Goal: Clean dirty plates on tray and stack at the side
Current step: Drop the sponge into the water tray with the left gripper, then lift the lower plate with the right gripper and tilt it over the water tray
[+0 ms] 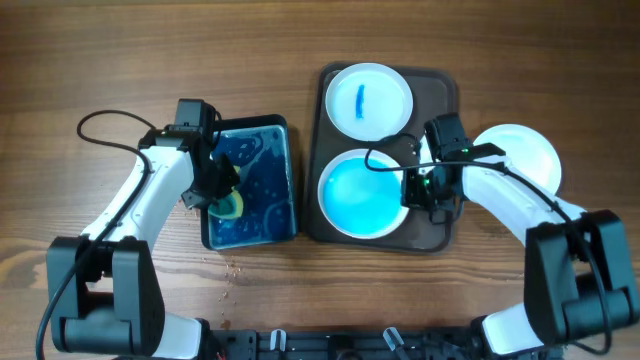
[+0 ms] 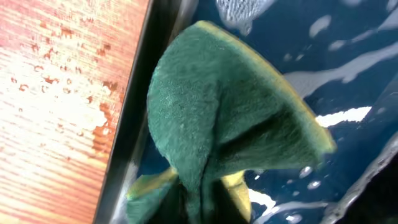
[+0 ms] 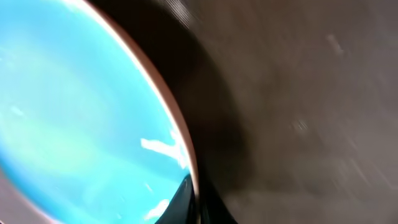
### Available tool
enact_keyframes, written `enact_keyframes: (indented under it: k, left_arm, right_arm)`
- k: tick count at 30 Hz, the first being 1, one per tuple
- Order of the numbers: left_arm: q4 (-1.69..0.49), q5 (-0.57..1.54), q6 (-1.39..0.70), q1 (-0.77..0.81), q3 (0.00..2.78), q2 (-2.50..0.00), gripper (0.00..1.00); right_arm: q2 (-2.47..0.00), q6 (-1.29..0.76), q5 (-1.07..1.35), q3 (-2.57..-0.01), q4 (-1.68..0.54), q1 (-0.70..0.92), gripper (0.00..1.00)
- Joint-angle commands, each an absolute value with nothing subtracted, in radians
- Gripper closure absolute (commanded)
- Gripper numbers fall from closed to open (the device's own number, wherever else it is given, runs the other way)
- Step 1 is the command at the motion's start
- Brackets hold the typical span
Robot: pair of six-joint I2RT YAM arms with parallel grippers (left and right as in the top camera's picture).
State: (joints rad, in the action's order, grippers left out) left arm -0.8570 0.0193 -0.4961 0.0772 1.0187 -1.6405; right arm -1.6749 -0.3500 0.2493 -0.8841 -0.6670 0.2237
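Hazard: your right jaws are pinching the blue plate (image 1: 358, 192) by its thin rim, risking slippage onto the tray (image 1: 440, 100); left jaws behind the sponge (image 2: 230, 124), state unclear.

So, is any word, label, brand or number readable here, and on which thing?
None. No readable text shows on the round white plates, the dark brown rectangular tray, the small black tray of blue liquid, the green and yellow sponge, or the wooden table.
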Motion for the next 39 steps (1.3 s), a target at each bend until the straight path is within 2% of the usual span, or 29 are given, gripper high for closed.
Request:
enact_keyframes:
  k: [1,2,4,5,8,11,19,25,33,39]
  left_arm:
    - [-0.856,0.022,-0.501,0.068,1.039,-1.599,0.56]
    - [-0.863,0.023,-0.501,0.067,1.048,-1.589,0.51]
    - [-0.891,0.026,-0.501,0.060,1.080,-1.566,0.32]
    - [-0.911,0.025,-0.501,0.054,1.100,-1.552,0.27]
    - [-0.995,0.025,-0.501,0.019,1.178,-1.496,0.25]
    - [-1.065,0.025,-0.502,-0.044,1.251,-1.439,0.00]
    - [-1.176,0.044,-0.502,-0.310,1.373,-1.263,0.00]
    - [-1.176,0.044,-0.502,-0.407,1.373,-1.200,0.00]
    - [-1.176,0.044,-0.502,-0.413,1.373,-1.205,0.00]
    - [-1.176,0.044,-0.502,-0.413,1.373,-1.205,0.00]
  right_arm:
    - [-1.558,-0.290,0.171,-0.968,-0.763,0.216,0.96]
    - [-1.535,-0.279,0.170,-0.995,-0.802,0.218,0.96]
    - [-1.496,-0.261,0.171,-1.059,-0.883,0.229,0.96]
    - [-1.483,-0.260,0.170,-1.093,-0.921,0.239,0.96]
    - [-1.478,-0.263,0.170,-1.214,-1.020,0.286,0.96]
    - [-1.495,-0.267,0.162,-1.287,-1.028,0.337,0.96]
    - [-1.674,-0.342,0.076,-1.447,-0.916,0.533,0.96]
    - [-1.785,-0.394,-0.128,-1.515,-0.749,0.706,0.96]
    - [-1.776,-0.386,-0.737,-1.515,-0.626,0.947,0.96]
    - [-1.774,-0.206,-1.073,-1.515,-0.544,1.102,0.96]
